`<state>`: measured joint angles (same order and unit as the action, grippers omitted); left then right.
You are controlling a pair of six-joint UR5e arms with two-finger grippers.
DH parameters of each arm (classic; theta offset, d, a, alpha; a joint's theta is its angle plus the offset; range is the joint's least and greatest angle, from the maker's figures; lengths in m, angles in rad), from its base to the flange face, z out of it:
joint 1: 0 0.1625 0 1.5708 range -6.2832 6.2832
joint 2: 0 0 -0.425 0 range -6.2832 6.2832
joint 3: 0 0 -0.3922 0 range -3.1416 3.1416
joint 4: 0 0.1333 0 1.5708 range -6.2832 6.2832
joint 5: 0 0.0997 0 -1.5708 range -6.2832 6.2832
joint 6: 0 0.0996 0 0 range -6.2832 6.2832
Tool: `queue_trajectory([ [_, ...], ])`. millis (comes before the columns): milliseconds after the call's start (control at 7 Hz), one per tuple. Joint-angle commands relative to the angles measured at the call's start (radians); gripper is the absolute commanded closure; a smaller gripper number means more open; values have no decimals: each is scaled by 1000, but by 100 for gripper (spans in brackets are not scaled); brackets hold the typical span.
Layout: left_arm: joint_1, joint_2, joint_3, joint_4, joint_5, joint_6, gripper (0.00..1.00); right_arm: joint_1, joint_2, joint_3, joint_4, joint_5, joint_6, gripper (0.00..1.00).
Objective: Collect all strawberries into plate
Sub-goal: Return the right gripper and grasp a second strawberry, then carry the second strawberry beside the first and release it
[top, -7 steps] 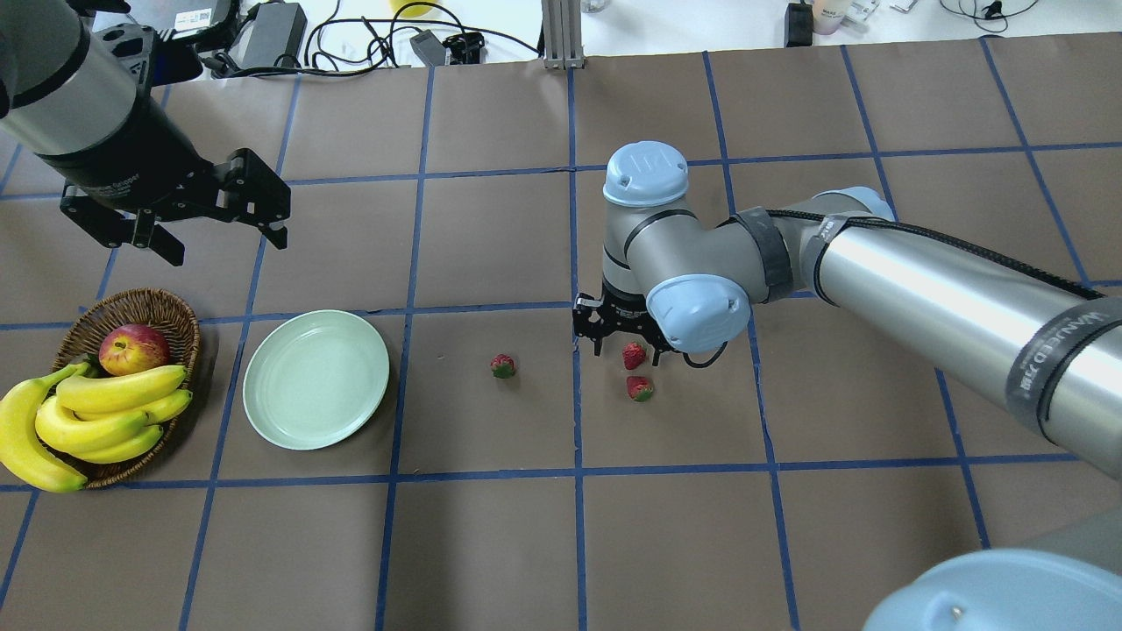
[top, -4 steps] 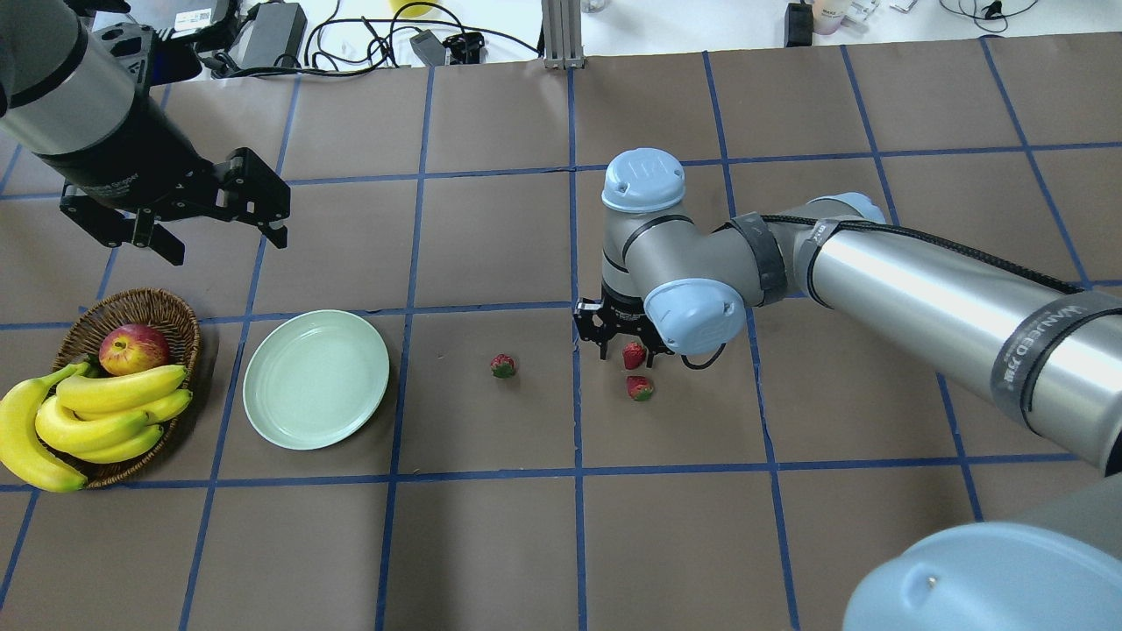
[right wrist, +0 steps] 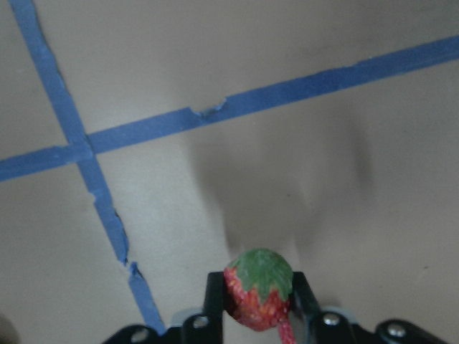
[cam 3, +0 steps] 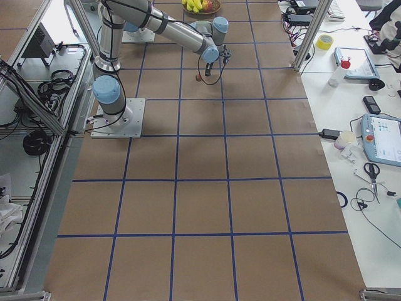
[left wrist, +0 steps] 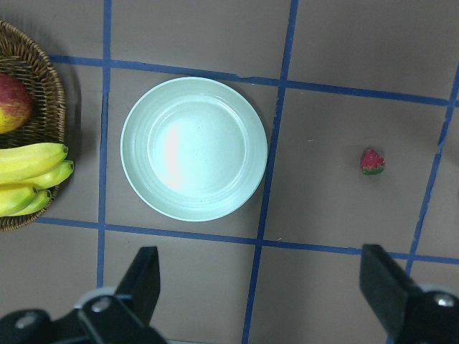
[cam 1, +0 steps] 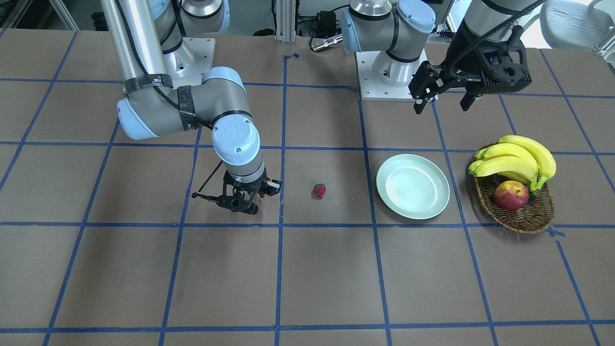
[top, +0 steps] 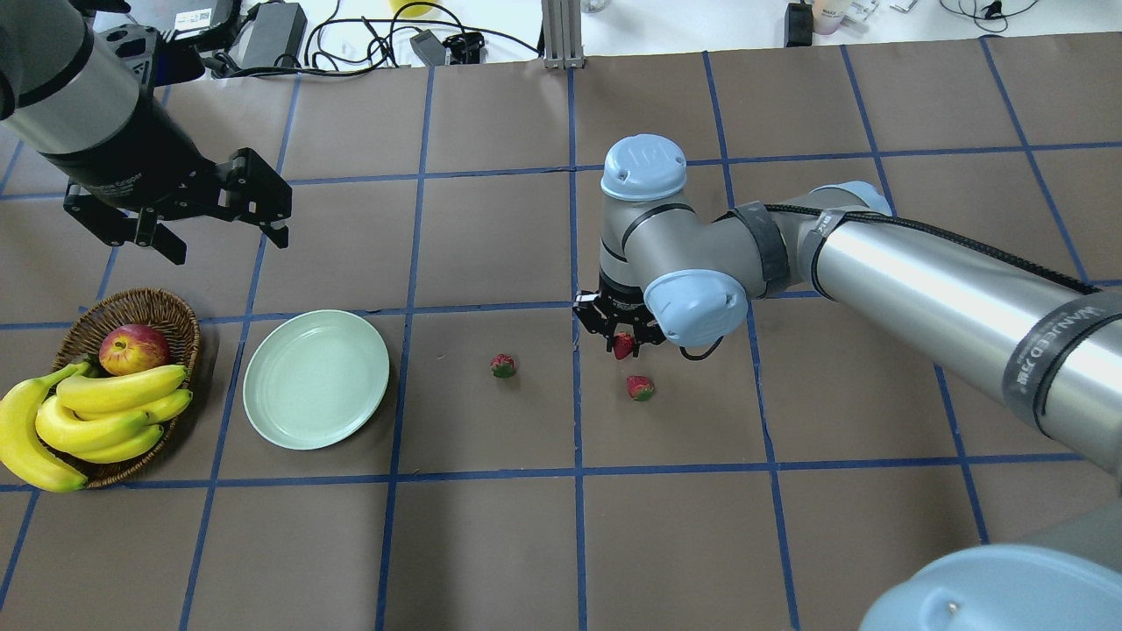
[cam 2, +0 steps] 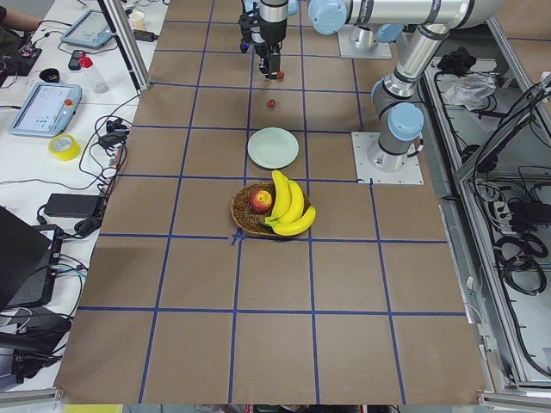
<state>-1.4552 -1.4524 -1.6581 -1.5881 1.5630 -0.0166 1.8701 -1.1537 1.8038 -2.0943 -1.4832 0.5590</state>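
Brown wicker basket holding a red-yellow apple and yellow bananas, brown table gridded with blue tape

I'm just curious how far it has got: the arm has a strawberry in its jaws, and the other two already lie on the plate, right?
Not quite. The right arm's jaws do hold a strawberry, but the other two lie on the table, not on the plate, as the overhead view shows.

Bright, even overhead light; glare on plate; right wrist view soft, blurred.
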Motion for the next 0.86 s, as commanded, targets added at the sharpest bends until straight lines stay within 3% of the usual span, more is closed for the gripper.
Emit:
queue_trajectory([
  [0,3,-8,0,2,-3,0,0,33,-11,-32,-7,135,125,97],
  [286,3,-5,0,0,2,0,0,61,47,-40,-108,248,198,97],
  [429,3,-9,0,3,-3,-5,0,79,90,-43,-187,245,229,97],
  [571,3,-8,0,4,-1,0,0,80,109,-47,-191,245,229,93],
  [714,6,-5,1,4,3,0,0,78,111,-40,-191,238,228,69],
])
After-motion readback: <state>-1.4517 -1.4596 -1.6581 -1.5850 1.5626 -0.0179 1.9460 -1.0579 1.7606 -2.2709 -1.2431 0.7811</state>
